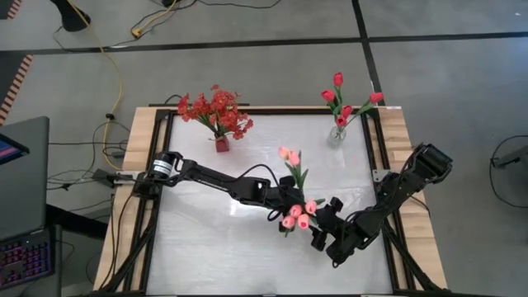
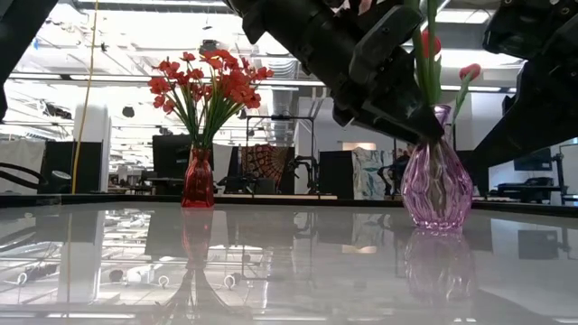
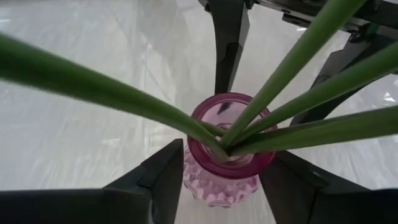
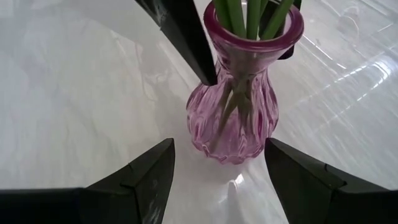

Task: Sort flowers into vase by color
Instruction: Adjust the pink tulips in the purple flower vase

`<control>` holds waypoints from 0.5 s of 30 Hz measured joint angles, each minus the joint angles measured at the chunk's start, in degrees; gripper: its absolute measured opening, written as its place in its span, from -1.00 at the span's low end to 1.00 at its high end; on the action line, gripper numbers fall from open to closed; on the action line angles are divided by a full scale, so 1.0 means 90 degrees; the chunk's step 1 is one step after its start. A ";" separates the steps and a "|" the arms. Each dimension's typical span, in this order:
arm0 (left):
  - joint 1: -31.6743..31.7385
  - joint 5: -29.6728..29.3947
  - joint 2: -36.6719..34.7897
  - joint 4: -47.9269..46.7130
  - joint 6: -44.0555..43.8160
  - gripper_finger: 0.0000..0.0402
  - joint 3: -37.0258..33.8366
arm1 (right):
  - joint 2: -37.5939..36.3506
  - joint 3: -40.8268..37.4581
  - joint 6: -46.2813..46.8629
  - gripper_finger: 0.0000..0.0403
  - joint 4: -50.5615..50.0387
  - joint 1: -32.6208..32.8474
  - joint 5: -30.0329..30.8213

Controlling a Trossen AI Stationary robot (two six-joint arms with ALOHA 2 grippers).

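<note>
Two hands stand apart around the pink vase of pink tulips: left hand, right hand.

My table is a glossy white top in a light wood frame with dark rails along the sides. Three vases stand directly on it: a red vase with the red blossom spray near the far edge left of centre, a clear vase with red tulips at the far right, and a pink ribbed vase with green stems nearer the middle, between my arms.
</note>
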 joint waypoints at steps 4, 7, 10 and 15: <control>0.0000 0.0047 0.0000 -0.0019 -0.0002 0.01 0.0000 | 0.0000 0.0000 -0.0006 0.37 0.0000 0.0000 -0.0001; 0.0000 0.0056 0.0000 -0.0024 -0.0005 0.04 0.0000 | -0.0002 0.0000 -0.0018 0.37 0.0000 0.0000 -0.0002; 0.0000 0.0132 0.0000 -0.0024 -0.0002 0.05 0.0000 | -0.0002 0.0000 -0.0031 0.37 0.0000 0.0000 -0.0004; 0.0002 0.0291 0.0000 -0.0066 0.0077 0.05 0.0000 | -0.0002 0.0000 -0.0152 0.37 0.0002 0.0000 -0.0017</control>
